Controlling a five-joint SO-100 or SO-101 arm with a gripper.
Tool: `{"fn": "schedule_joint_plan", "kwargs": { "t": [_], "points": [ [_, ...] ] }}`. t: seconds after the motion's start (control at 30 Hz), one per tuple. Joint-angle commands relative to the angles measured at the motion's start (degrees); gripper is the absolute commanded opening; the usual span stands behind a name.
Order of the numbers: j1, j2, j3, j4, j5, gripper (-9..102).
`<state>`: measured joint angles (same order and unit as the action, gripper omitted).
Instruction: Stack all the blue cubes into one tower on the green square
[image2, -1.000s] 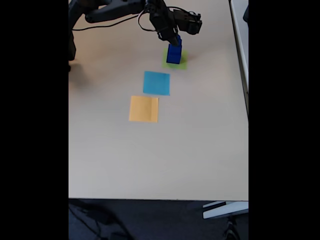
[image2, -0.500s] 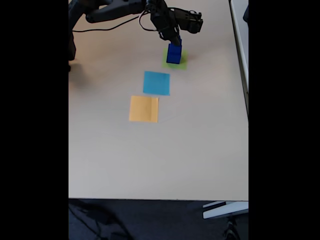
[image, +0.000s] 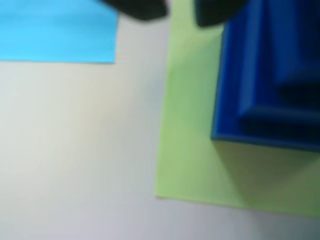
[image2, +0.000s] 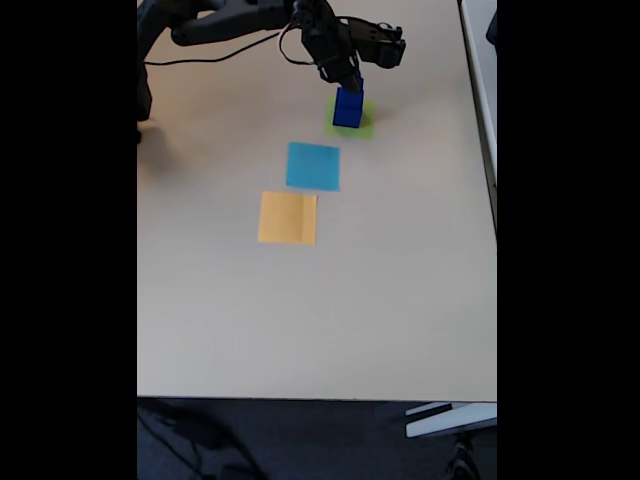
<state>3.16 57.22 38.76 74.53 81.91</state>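
We see the tower (image2: 348, 107) standing on the green square (image2: 364, 126), at about one o'clock on the worktop (image2: 380, 300). Our end effector (image2: 352, 78) hangs at its top; it grips nothing. A sideways drift while lifting could topple the stepped blue cubes (image: 270, 75).

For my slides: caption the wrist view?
Stepped blue tower standing on the green square, light-blue square beside it.
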Motion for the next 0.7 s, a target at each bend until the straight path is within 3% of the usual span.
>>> {"fn": "schedule_joint_plan", "kwargs": {
  "t": [0.0,0.67],
  "points": [
    [0.5,1.5,-0.2,-1.2,-0.5,0],
    [0.0,1.1,0.2,-1.8,-1.8,0]
  ]
}}
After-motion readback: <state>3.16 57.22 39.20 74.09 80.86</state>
